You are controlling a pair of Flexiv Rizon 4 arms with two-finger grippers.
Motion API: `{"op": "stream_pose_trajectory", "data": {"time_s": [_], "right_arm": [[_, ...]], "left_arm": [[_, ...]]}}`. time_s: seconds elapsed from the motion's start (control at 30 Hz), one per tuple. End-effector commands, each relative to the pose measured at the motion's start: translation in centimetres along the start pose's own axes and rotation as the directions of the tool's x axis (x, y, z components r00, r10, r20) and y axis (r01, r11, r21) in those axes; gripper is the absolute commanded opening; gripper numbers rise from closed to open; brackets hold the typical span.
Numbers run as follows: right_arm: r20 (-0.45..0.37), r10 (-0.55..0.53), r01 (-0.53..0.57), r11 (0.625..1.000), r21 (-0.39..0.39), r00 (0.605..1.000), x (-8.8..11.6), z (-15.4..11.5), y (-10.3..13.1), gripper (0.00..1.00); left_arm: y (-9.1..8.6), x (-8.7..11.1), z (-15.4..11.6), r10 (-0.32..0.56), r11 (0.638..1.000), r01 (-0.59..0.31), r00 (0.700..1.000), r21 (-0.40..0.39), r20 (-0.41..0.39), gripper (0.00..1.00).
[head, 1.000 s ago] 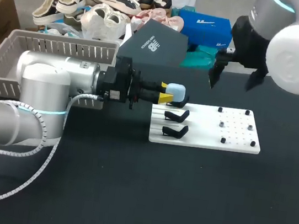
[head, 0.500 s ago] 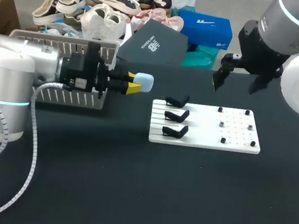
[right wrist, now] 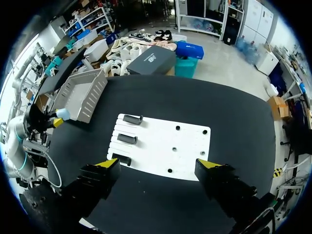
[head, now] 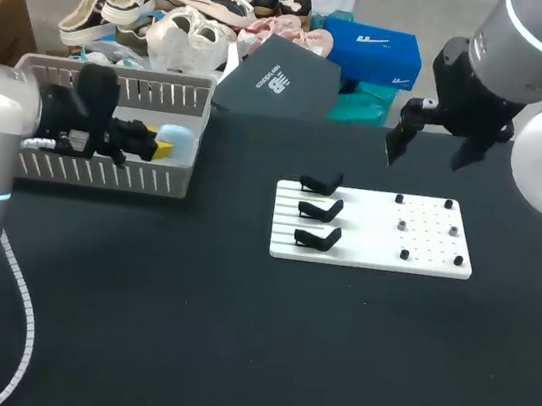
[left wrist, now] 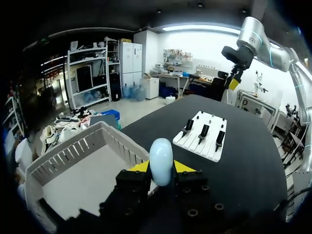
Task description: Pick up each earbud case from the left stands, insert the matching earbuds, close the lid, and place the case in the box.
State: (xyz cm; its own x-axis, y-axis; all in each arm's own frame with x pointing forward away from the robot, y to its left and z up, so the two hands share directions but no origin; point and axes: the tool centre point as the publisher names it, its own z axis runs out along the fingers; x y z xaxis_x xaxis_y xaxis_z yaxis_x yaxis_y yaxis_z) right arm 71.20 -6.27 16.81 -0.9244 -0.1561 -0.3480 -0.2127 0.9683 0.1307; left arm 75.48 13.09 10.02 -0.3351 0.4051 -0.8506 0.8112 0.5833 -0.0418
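The left gripper (left wrist: 161,169) has its fingers clamped on the pale blue case (left wrist: 161,157) from both sides. In the last second it has swung away from the three stands (left wrist: 204,130), now bare and well ahead of the fingertips, to the basket (left wrist: 63,158) corner just under them, so release looks next. The basket floor beside the fingers shows nothing in it, and the right gripper (right wrist: 158,165) hangs wide open above the white board (right wrist: 168,141).

Lower half of surface (head: 229,359): wide open. Mid-right: white board (head: 425,255) w/ three black stands (head: 320,210) sticking up. Upper left: box (head: 104,172), slatted walls, open top.
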Motion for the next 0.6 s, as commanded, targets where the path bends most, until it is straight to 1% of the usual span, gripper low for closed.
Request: {"op": "stream_pose_trajectory", "data": {"time_s": [0.03,0.1,0.13,0.17,0.2,0.23,0.27,0.33,0.37,0.43,0.47,0.5,0.53,0.6], "right_arm": [[0.012,0.004,-0.004,1.000,0.006,1.000,0.5,-0.1,0.0,1.00],[0.012,0.004,-0.004,1.000,0.006,1.000,0.5,-0.1,0.0,1.00],[0.012,0.004,-0.004,1.000,0.006,1.000,0.5,-0.1,0.0,1.00],[0.012,0.004,-0.004,1.000,0.006,1.000,0.5,-0.1,0.0,1.00],[0.012,0.004,-0.004,1.000,0.006,1.000,0.5,-0.1,0.0,1.00],[0.012,0.004,-0.004,1.000,0.006,1.000,0.5,-0.1,0.0,1.00],[0.012,0.004,-0.004,1.000,0.006,1.000,0.5,-0.1,0.0,1.00],[0.012,0.004,-0.004,1.000,0.006,1.000,0.5,-0.1,0.0,1.00],[0.012,0.004,-0.004,1.000,0.006,1.000,0.5,-0.1,0.0,1.00],[0.012,0.004,-0.004,1.000,0.006,1.000,0.5,-0.1,0.0,1.00],[0.012,0.004,-0.004,1.000,0.006,1.000,0.5,-0.1,0.0,1.00],[0.012,0.004,-0.004,1.000,0.006,1.000,0.5,-0.1,0.0,1.00],[0.012,0.004,-0.004,1.000,0.006,1.000,0.5,-0.1,0.0,1.00],[0.012,0.004,-0.004,1.000,0.006,1.000,0.5,-0.1,0.0,1.00]], "left_arm": [[1.3,0.0,0.6,-0.004,0.977,0.005,1.000,-0.211,0.009,0.00],[3.2,0.2,1.0,-0.006,0.973,0.005,1.000,-0.230,-0.001,0.00],[3.5,0.2,1.1,-0.007,0.973,0.006,1.000,-0.231,-0.002,0.00],[4.3,0.2,1.4,-0.013,0.972,0.010,1.000,-0.236,-0.010,0.00],[4.6,0.2,1.5,-0.013,0.972,0.010,1.000,-0.236,-0.010,0.00],[4.5,0.1,1.6,-0.013,0.972,0.010,1.000,-0.235,-0.011,0.00],[5.0,0.1,1.9,-0.014,0.972,0.007,1.000,-0.236,-0.027,0.00],[5.5,0.2,2.0,-0.022,0.971,0.016,1.000,-0.237,-0.023,0.00],[6.2,0.5,2.1,-0.030,0.973,0.023,0.999,-0.231,-0.025,0.00],[6.7,0.6,2.2,-0.033,0.974,0.027,0.999,-0.226,-0.025,0.00],[7.1,0.7,2.2,-0.036,0.974,0.029,0.999,-0.225,-0.025,0.36],[7.5,0.8,2.1,-0.037,0.974,0.030,0.999,-0.223,-0.026,0.86],[7.5,0.8,2.1,-0.037,0.975,0.030,0.999,-0.222,-0.026,1.00],[7.6,0.6,1.7,-0.027,0.977,0.023,1.000,-0.213,-0.013,1.00]]}}
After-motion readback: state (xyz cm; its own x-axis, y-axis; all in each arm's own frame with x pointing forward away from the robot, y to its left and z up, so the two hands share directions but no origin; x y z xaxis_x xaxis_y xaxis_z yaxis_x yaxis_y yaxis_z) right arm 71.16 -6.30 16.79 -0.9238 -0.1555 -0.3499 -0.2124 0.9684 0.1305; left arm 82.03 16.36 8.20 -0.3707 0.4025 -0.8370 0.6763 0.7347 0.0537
